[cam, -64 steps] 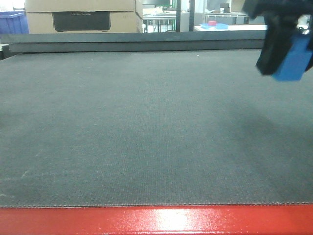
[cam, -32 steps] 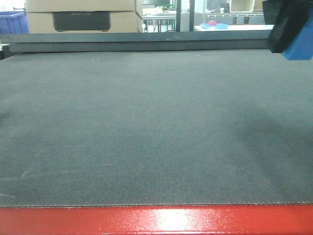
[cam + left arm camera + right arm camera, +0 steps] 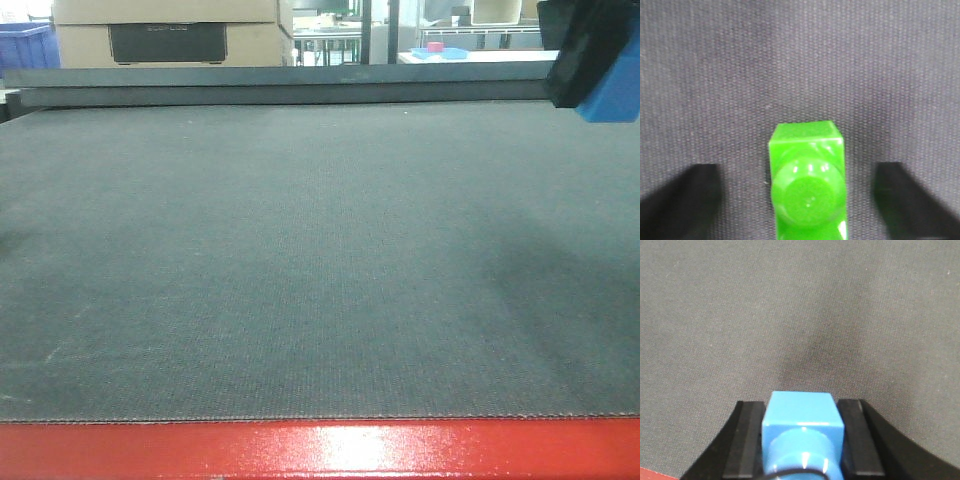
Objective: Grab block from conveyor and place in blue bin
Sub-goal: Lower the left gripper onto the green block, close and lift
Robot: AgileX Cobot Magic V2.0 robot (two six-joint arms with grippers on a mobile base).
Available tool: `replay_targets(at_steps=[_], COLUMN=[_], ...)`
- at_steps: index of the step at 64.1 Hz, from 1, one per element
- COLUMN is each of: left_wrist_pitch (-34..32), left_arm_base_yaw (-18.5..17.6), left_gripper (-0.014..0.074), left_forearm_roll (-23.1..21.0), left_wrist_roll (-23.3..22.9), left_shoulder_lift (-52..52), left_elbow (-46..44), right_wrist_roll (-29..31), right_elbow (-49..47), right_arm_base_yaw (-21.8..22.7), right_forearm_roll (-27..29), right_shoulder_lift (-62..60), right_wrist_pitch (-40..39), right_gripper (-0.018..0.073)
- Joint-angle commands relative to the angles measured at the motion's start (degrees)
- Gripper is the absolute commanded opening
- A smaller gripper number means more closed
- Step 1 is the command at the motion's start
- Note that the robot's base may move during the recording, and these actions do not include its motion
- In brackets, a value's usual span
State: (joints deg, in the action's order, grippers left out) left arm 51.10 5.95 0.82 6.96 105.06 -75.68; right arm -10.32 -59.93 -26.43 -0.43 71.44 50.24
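Block (image 3: 801,412), cropped at the edge, sits clamped between right fingers (image 3: 747,440); left fingers (image 3: 682,200) apart.

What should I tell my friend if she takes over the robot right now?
Right gripper: shut on the block, held up above the conveyor, at the upper right of the front view.
Left gripper: open, with a finger on each side of a green block, not touching it.
Done: the block is grabbed and off the belt.
Left: carry it to the blue bin and let go. A blue crate shows far back on the left; I cannot tell if that is the bin.
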Motion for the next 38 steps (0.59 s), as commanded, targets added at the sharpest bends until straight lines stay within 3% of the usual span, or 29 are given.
replay_targets(at_steps=[1,6,8,21,38], left_wrist_pitch=[-0.09,0.6,0.94,4.23,3.74], left_arm_base_yaw=[0.07,0.07,0.07,-1.29,-8.22], left_gripper=[0.0154,-0.0067,-0.0109,-0.0111,-0.0111], left_forearm_roll=[-0.82,-0.82,-0.82,-2.68,-2.9], left_wrist_roll=[0.17,0.17,0.17,0.17,0.17], left_shoulder_lift=[-0.19,-0.19,-0.19,-2.74,-12.59], left_elbow=[-0.51,-0.51,-0.51,-0.51,-0.51], right_wrist_roll=[0.46,0.46,0.46,0.46,0.46], right_elbow=[0.15,0.15,0.15,0.15,0.15], right_arm_base_yaw=[-0.06,-0.06,-0.06,1.44,11.6], right_forearm_roll=[-0.59,-0.59,-0.71,-1.47,-2.62], right_shoulder_lift=[-0.59,-0.59,-0.59,-0.59,-0.59], right_wrist_pitch=[-1.22,-1.5,-1.78,-5.76,-6.48], right_gripper=[-0.0162,-0.0162,-0.0162,-0.0162,-0.0162])
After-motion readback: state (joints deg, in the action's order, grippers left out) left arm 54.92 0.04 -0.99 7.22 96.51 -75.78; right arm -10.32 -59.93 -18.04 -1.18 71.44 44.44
